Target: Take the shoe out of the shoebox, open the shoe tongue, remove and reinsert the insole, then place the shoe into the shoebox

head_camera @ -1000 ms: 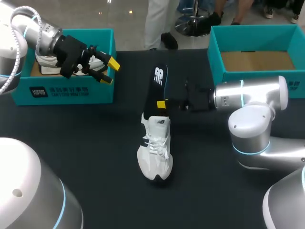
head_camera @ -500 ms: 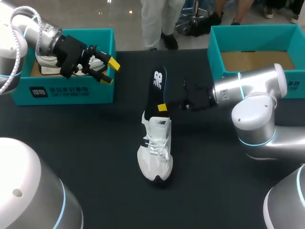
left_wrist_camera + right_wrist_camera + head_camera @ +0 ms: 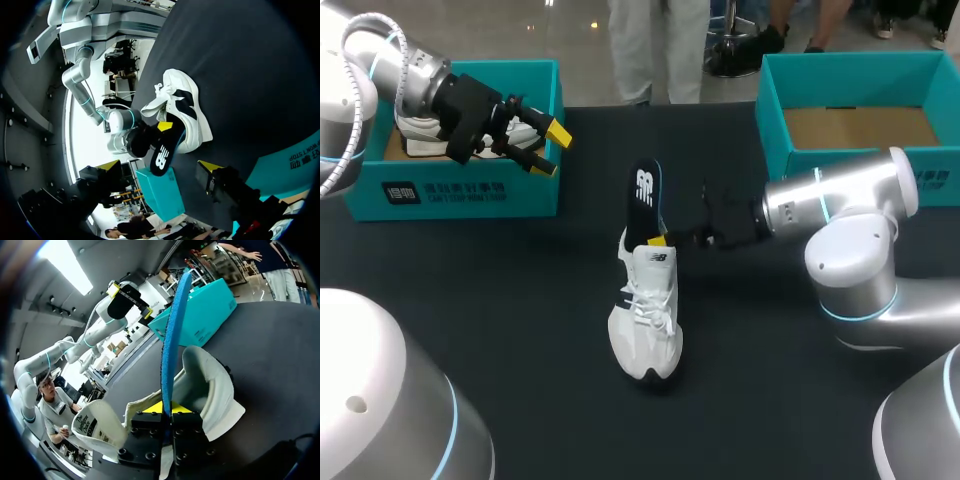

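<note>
- Head view, starting at the left: the left shoebox (image 3: 470, 190) sits at the far left of the black table (image 3: 470, 300). Another white shoe (image 3: 415, 135) lies inside it.
- The left gripper (image 3: 550, 150) hangs over that box's near right corner. Its two yellow tips are spread apart with nothing between them. I think it is waiting out of the way.
- In the middle, the shoe (image 3: 645, 320) lies flat on the table, out of any box. Its toe points toward the robot.
- The insole (image 3: 645, 195) stands up out of the shoe's heel end and leans away from the toe. I think it is held high so its low end can slide along inside the shoe. I cannot tell if it is going in or coming out.
- The right gripper (image 3: 660, 240) comes in from the right and pinches the insole near its low end, just above the shoe's opening.
- The right shoebox (image 3: 860, 125) sits at the far right, well apart from the shoe. No shoe is in it, so I guess the shoe goes there last.
- The head view and the left wrist view show both boxes at once, and the insole's black top side.
- Only the right wrist view shows the insole's blue under side, seen edge-on, squeezed between the fingers with the open heel just below.
- The left wrist view best shows the shoe's side, with a black patch on it.
</note>
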